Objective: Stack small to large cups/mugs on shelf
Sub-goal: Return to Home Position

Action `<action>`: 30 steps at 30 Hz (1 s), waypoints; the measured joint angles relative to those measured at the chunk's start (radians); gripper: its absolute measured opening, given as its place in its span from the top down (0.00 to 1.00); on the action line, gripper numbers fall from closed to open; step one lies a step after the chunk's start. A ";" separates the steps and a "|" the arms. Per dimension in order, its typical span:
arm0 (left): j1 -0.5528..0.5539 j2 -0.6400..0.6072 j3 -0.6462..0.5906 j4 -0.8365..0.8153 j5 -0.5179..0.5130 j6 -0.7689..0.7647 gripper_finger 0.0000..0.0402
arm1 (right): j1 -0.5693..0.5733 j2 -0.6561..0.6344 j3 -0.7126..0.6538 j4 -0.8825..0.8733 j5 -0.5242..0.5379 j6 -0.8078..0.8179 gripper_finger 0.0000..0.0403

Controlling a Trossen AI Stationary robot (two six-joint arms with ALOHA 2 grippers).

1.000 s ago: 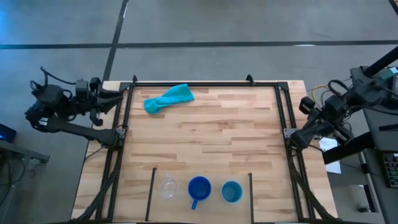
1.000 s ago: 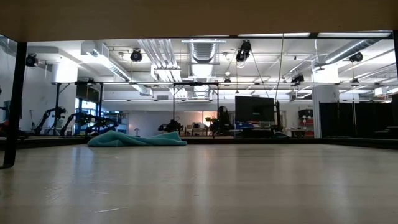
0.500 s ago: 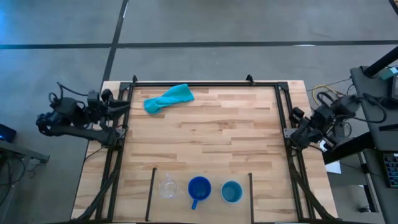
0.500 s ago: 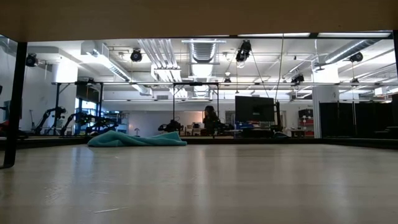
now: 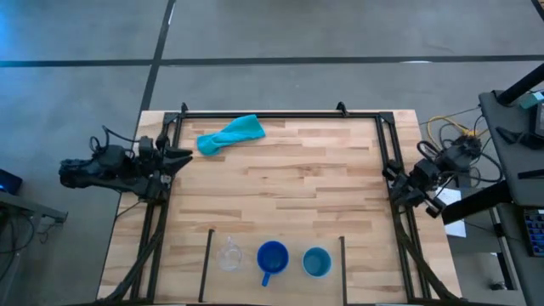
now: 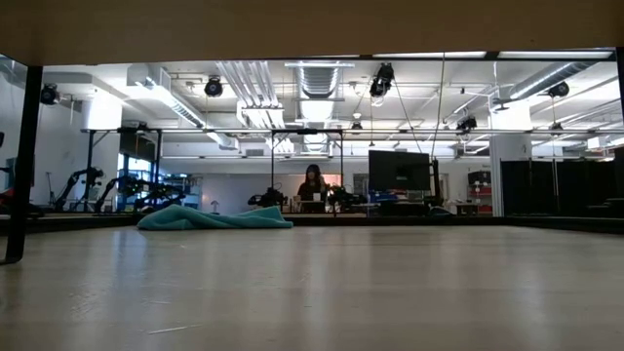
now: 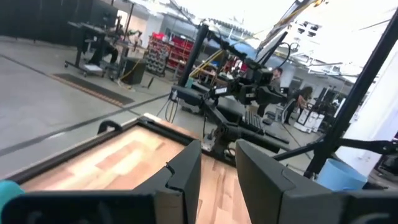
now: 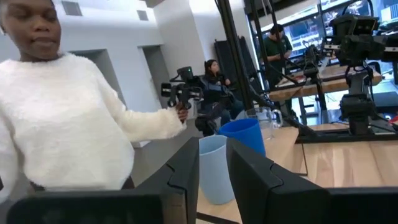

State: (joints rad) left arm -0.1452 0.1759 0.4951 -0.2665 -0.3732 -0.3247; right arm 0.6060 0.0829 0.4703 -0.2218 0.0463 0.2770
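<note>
In the high view the clear cup (image 5: 229,255), the dark blue mug (image 5: 272,257) with its handle toward the near edge, and the light blue cup (image 5: 316,262) stand upright in a row on the shelf (image 5: 246,272) by the near edge. The right wrist view shows the light blue cup (image 8: 214,168), the mug (image 8: 244,134) and the clear cup (image 8: 264,121). My left gripper (image 5: 176,155) (image 7: 219,163) hangs at the table's left rail, narrowly open. My right gripper (image 5: 391,175) (image 8: 213,152) sits at the right rail, narrowly open. Both are far from the cups.
A teal cloth (image 5: 231,134) (image 6: 214,218) lies bunched near the far left corner. Black rails (image 5: 280,115) frame the table, and two short black rods (image 5: 209,263) bound the shelf. A person in a white sweater (image 8: 68,118) stands beyond the table's near side.
My left gripper has moved a little right and nearer. My right gripper has moved a little left and toward the near side. The cups and the cloth have stayed where they were.
</note>
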 joint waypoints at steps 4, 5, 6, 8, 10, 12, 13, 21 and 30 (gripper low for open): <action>0.000 -0.004 -0.029 0.013 0.001 -0.010 0.78 | 0.000 -0.007 -0.058 0.062 0.007 -0.041 0.81; 0.000 -0.007 -0.036 0.024 0.002 -0.010 0.78 | 0.000 -0.009 -0.071 0.075 0.009 -0.063 0.81; 0.000 -0.009 -0.044 0.041 0.002 -0.010 0.78 | 0.000 -0.010 -0.084 0.086 0.022 -0.080 0.82; 0.000 -0.019 -0.066 0.076 0.003 -0.007 0.78 | 0.000 -0.014 -0.109 0.103 0.079 -0.091 0.82; 0.000 -0.033 -0.095 0.094 0.011 -0.008 0.78 | -0.001 -0.019 -0.137 0.104 0.122 -0.076 0.83; 0.000 -0.047 -0.128 0.121 0.028 -0.011 0.78 | 0.000 -0.022 -0.162 0.105 0.131 -0.040 0.83; 0.000 -0.055 -0.148 0.146 0.041 -0.010 0.78 | 0.000 -0.025 -0.176 0.114 0.131 -0.025 0.83; 0.000 -0.138 -0.263 0.204 0.106 -0.012 0.78 | 0.000 -0.057 -0.282 0.233 0.131 -0.014 0.81; 0.000 -0.136 -0.306 0.208 0.112 -0.056 0.78 | 0.000 -0.082 -0.397 0.340 0.131 -0.013 0.83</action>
State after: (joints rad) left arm -0.1452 0.0394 0.1889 -0.0588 -0.2616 -0.3804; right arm 0.6056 0.0006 0.0731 0.1184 0.1776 0.2637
